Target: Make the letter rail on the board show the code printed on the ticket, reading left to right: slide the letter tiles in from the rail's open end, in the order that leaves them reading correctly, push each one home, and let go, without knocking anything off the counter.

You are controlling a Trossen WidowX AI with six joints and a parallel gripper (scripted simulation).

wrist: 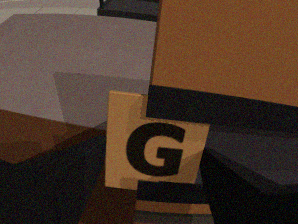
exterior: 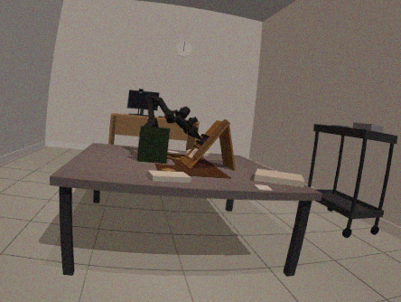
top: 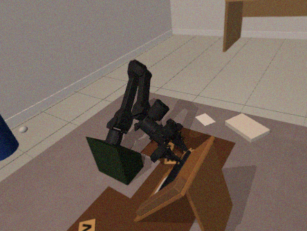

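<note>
My gripper (top: 183, 156) (exterior: 202, 139) (wrist: 154, 149) is shut on the G tile (wrist: 119, 145) at an end of the letter rail (top: 172, 177) (wrist: 225, 106). In the wrist view the G is upright; the tile's right part sits between the rail's black upper and lower lips, and its left part sticks out past the end. The rail is on the sloping wooden board (top: 196, 167) (wrist: 225, 45). A tile (top: 170, 159) lies beyond the rail, partly covered by the gripper. A V-like tile (top: 87, 225) lies at the bottom edge. The rail's other contents and the ticket's print cannot be read.
A dark green block (top: 114, 162) (exterior: 153, 145) stands by the arm's base. A pale slab (top: 246, 126) and a small white card (top: 205, 119) lie on the counter (top: 276, 166) (exterior: 104, 172). Another pale slab (exterior: 169, 175) lies near the counter edge in the exterior view.
</note>
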